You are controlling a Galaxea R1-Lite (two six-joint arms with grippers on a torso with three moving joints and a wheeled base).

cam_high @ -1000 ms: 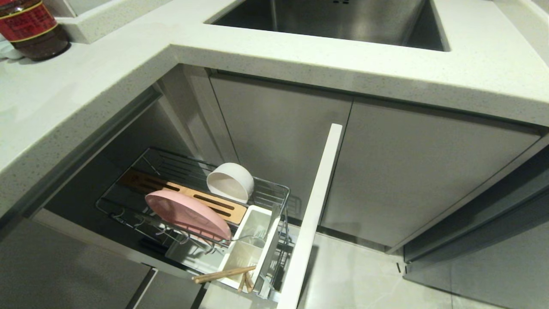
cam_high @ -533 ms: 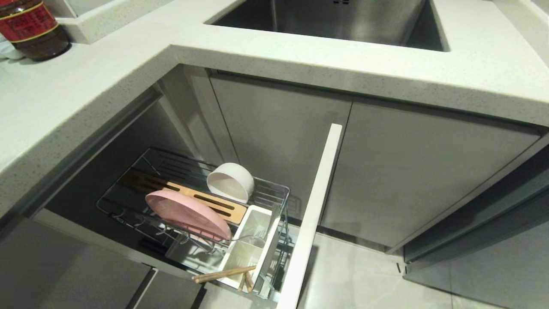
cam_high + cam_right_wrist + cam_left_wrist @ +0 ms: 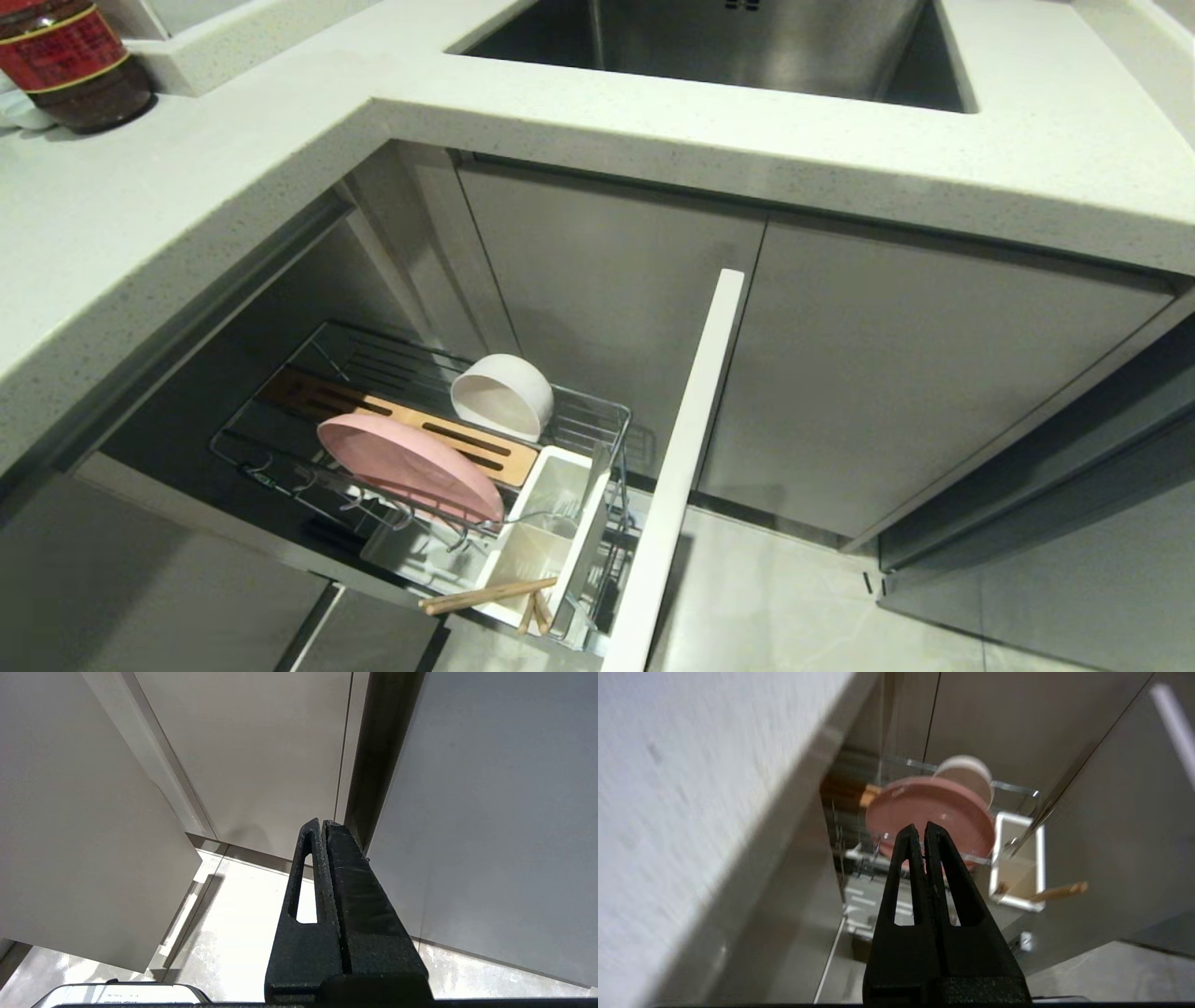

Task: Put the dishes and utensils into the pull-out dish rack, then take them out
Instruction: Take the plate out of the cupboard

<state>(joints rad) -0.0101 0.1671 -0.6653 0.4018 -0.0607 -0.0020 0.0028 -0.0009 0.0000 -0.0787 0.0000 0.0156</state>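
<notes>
The pull-out chrome wire dish rack (image 3: 597, 415) with its white front panel stands drawn out below the speckled white tabletop (image 3: 187, 187). In it, a flat round pink plate (image 3: 406, 464) stands tilted in the slots, a small off-white round bowl (image 3: 502, 395) lies on its side behind, and light wooden chopsticks (image 3: 485, 595) poke from the white plastic cutlery caddy (image 3: 537, 551). The left gripper (image 3: 920, 833) hangs beside the rack, fingers pressed together, empty. The right gripper (image 3: 321, 826), fingers likewise together and empty, faces grey cabinet doors (image 3: 261, 751).

Head view: high, down over counter (image 3: 187, 187) onto rack (image 3: 597, 411). Left wrist view: nearer, same rack (image 3: 1017, 788). Right wrist view: cabinet doors (image 3: 261, 756), floor (image 3: 243, 914).
</notes>
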